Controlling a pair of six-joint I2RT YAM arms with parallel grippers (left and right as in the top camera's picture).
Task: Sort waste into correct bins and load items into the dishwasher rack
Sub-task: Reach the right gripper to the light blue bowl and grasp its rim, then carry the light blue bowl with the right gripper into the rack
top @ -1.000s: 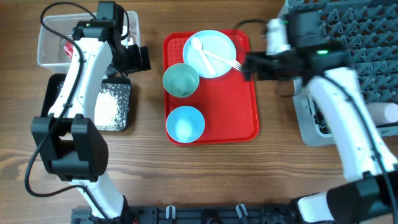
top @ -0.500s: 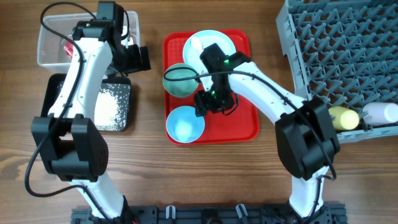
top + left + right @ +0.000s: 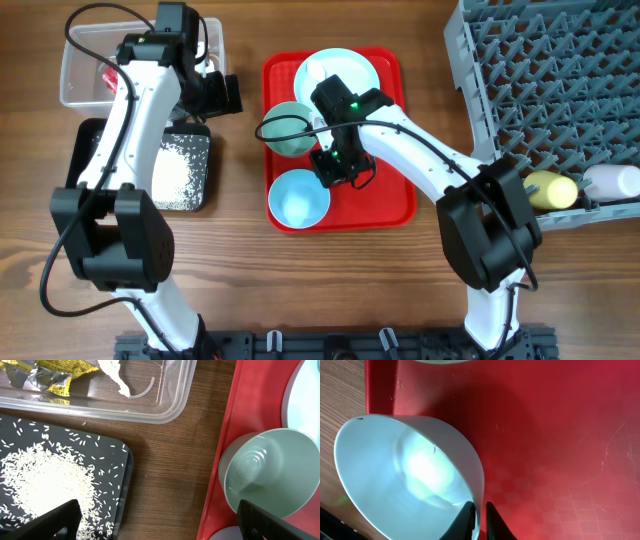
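A pale blue bowl (image 3: 297,200) sits at the front of the red tray (image 3: 385,195). My right gripper (image 3: 336,166) is shut on its right rim. In the right wrist view the gripper (image 3: 480,512) has one finger inside the bowl (image 3: 410,470) and one outside. A second bowl (image 3: 290,128) and the plate (image 3: 345,68) lie further back on the tray. My left gripper (image 3: 160,525) hangs open and empty over bare wood, between the black tray with rice (image 3: 45,480) and the second bowl (image 3: 270,470). The clear tub (image 3: 165,400) holds a yellow wrapper (image 3: 50,372) and a tissue (image 3: 115,375).
The grey dishwasher rack (image 3: 560,90) stands at the right, with a yellow cup (image 3: 552,188) and a white cup (image 3: 612,180) lying in its near end. The clear tub (image 3: 85,70) and the black tray (image 3: 185,170) are at the left.
My right arm has swung from the rack to the red tray, and its jaws have closed on the front bowl's rim. The left arm has not moved.
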